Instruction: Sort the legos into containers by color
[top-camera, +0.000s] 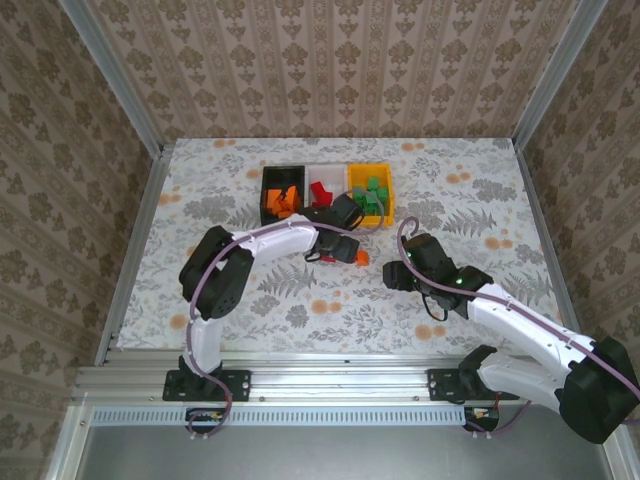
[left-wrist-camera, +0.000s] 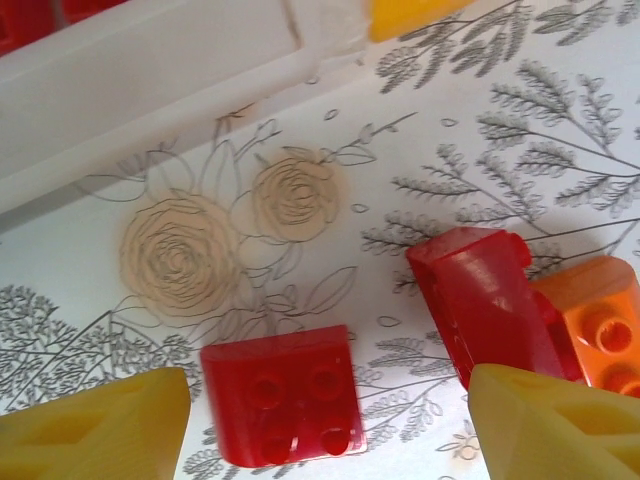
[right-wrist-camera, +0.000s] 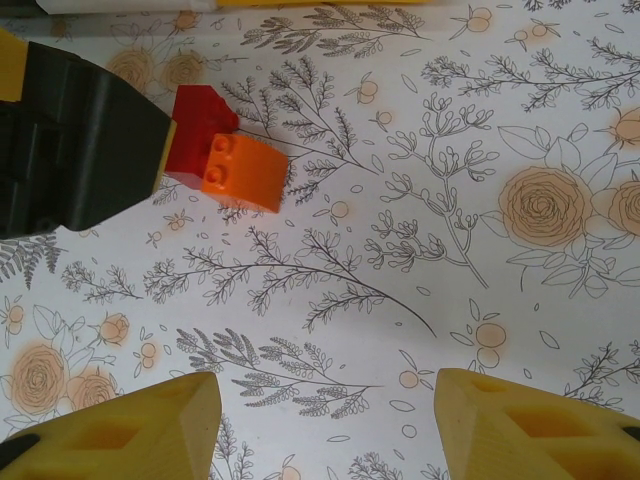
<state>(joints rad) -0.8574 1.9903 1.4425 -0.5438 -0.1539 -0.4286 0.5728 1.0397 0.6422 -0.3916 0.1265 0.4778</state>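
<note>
A red lego (left-wrist-camera: 283, 395) lies flat on the table between the fingertips of my open left gripper (left-wrist-camera: 325, 435), which do not touch it. A second red lego (left-wrist-camera: 480, 300) leans against an orange lego (left-wrist-camera: 595, 320) to its right. From above, my left gripper (top-camera: 330, 250) hovers just in front of the containers: a black bin (top-camera: 268, 190) with orange legos, a white bin (top-camera: 322, 172) with red ones and a yellow bin (top-camera: 390, 195) with green ones. My right gripper (right-wrist-camera: 325, 425) is open over bare table, with the red lego (right-wrist-camera: 205, 125) and orange lego (right-wrist-camera: 245, 172) ahead of it.
The white bin's wall (left-wrist-camera: 150, 90) and the yellow bin's corner (left-wrist-camera: 410, 12) stand just beyond the left fingers. The left gripper's black body (right-wrist-camera: 70, 140) sits beside the two bricks. Patterned walls enclose the floral table (top-camera: 500, 210).
</note>
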